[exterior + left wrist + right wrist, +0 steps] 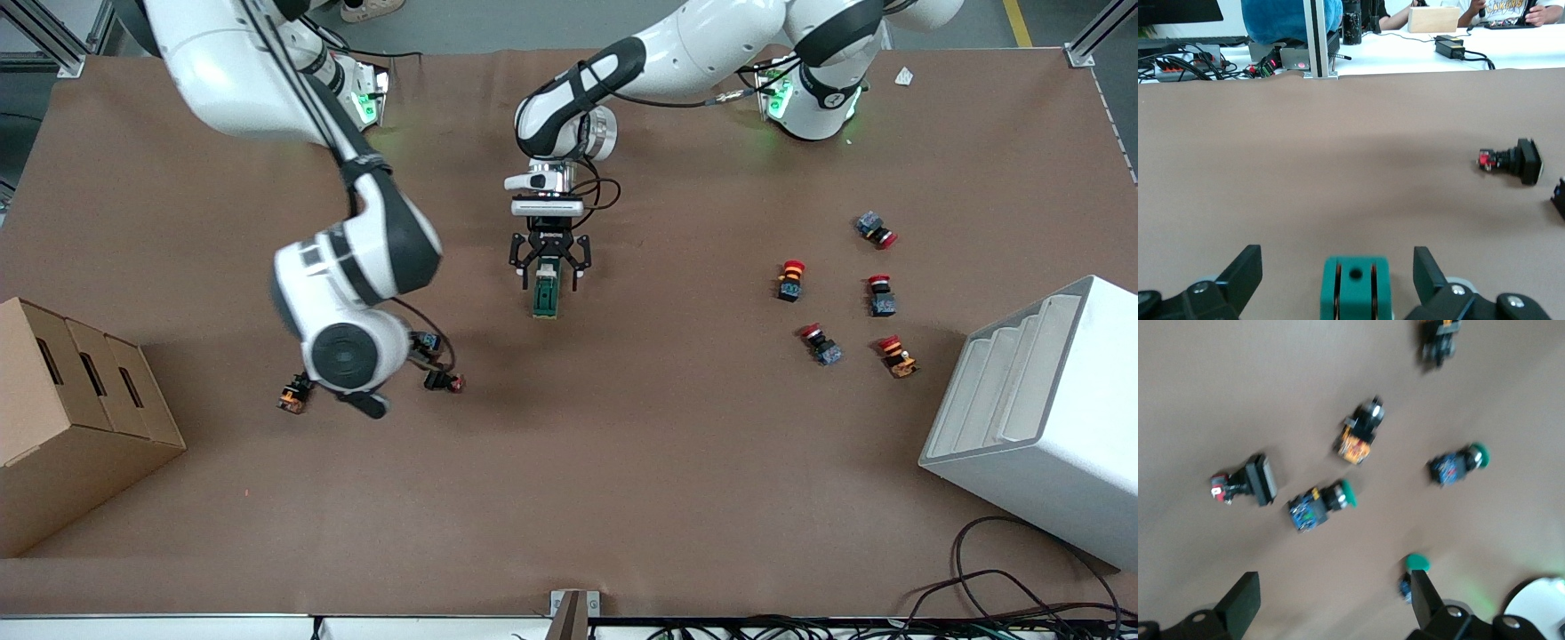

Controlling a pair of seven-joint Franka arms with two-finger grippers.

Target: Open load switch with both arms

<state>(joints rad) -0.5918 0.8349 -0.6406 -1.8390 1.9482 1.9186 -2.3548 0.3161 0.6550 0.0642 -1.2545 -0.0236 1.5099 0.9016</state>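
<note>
The load switch lies on the brown counter near its middle, with its long axis running toward and away from the front camera. The left gripper stands directly over the end of the switch that is farther from that camera, wrist strongly tilted. Its jaws are released: in the left wrist view the two black fingers flank the green body of the load switch on either side with clear gaps, so the block sits centred between them and is not yet clamped. The jaw opening lies across the long axis, so closing them should pinch the narrow width of the block. The right gripper hangs over a cluster of push buttons toward the right arm's end of the counter, well apart from the switch; its jaws are also released and grasp nothing. In the front view the right arm's wrist hides most of that cluster. The left arm is therefore much the nearer of the two. A second group of red-capped push buttons lies toward the left arm's end, near a white stepped bin. A cardboard box stands at the right arm's end.
</note>
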